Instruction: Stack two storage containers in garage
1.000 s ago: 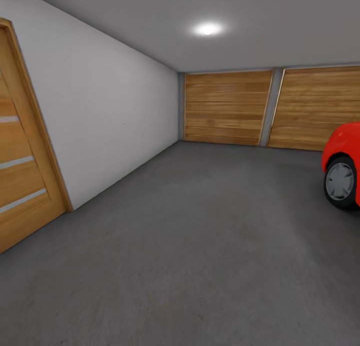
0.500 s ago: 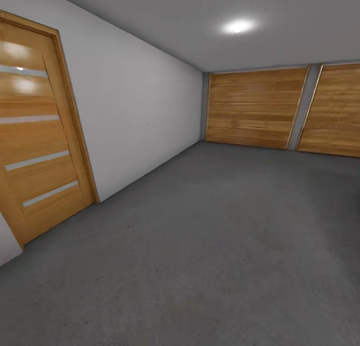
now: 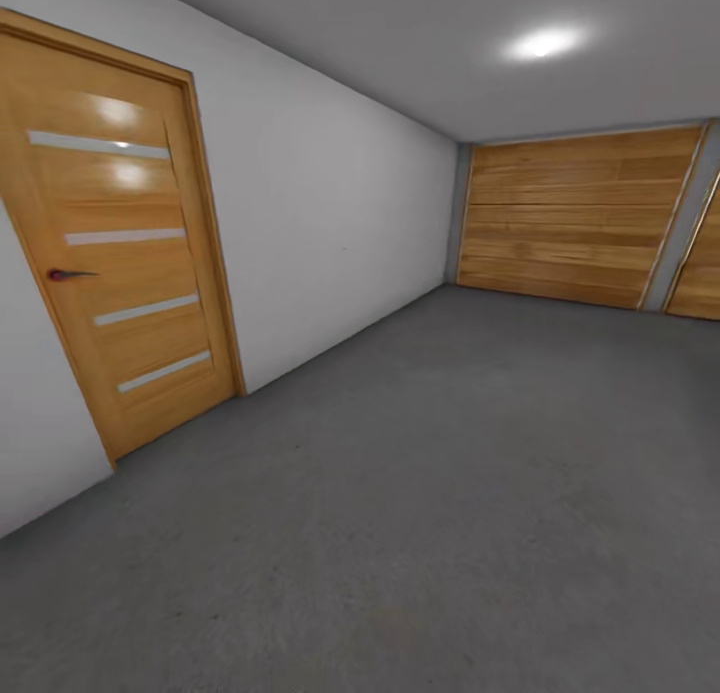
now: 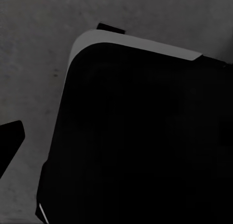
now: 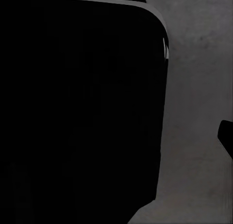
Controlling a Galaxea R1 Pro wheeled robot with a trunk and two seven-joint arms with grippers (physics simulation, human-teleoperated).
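Observation:
I am in the garage, and the two storage containers are out of view. The dark grey concrete floor (image 3: 450, 473) stretches ahead in the head view. In the left wrist view my black base (image 4: 145, 136) hangs over the floor (image 4: 34, 64), with a dark tip (image 4: 9, 144) at the frame edge. The right wrist view has the same base (image 5: 77, 107) above the floor (image 5: 199, 88), and a dark tip (image 5: 226, 136) at its edge. Neither wrist view lets me read how the jaws stand.
A wooden side door (image 3: 130, 263) with pale strips is shut in the grey wall (image 3: 330, 233) at the left. A wooden panel door (image 3: 580, 218) closes the far end, with the edge of a second one (image 3: 700, 273) beside it. A ceiling light (image 3: 543, 43) glows above.
The head camera has swung left: the red car has slid out of the picture at the right, and the side door has come mostly into view.

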